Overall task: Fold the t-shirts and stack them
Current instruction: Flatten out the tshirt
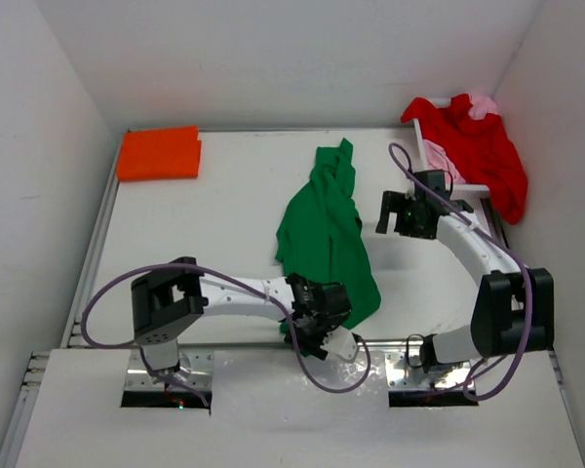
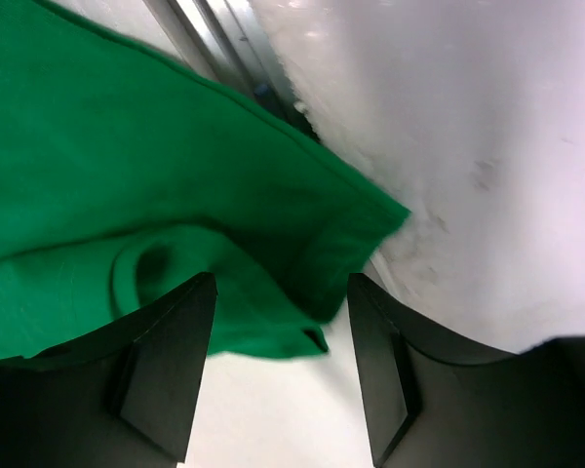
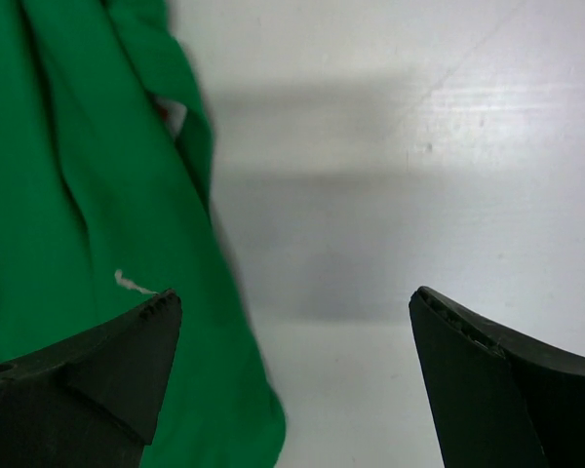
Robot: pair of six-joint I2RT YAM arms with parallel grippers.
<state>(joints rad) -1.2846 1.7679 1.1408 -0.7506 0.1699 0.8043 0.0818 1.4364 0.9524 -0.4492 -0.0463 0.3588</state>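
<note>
A green t-shirt (image 1: pixel 327 234) lies crumpled lengthwise in the middle of the table. My left gripper (image 1: pixel 324 314) hovers at its near end. In the left wrist view the jaws of that gripper (image 2: pixel 283 283) stand apart, and the green t-shirt's (image 2: pixel 127 166) hem lies loose in the gap, not pinched. My right gripper (image 1: pixel 400 216) is wide open just right of the shirt. Its wrist view shows this gripper (image 3: pixel 295 294) over bare table, the green cloth (image 3: pixel 88 195) under the left finger. An orange t-shirt (image 1: pixel 158 153) lies folded at the far left. A red t-shirt (image 1: pixel 478 146) and a pink one (image 1: pixel 483 102) hang over the basket.
The white lattice basket (image 1: pixel 439 156) stands at the far right corner under the red and pink cloth. White walls close in the table on three sides. A metal rail (image 2: pixel 200 39) runs along the table's near edge, close to the green hem.
</note>
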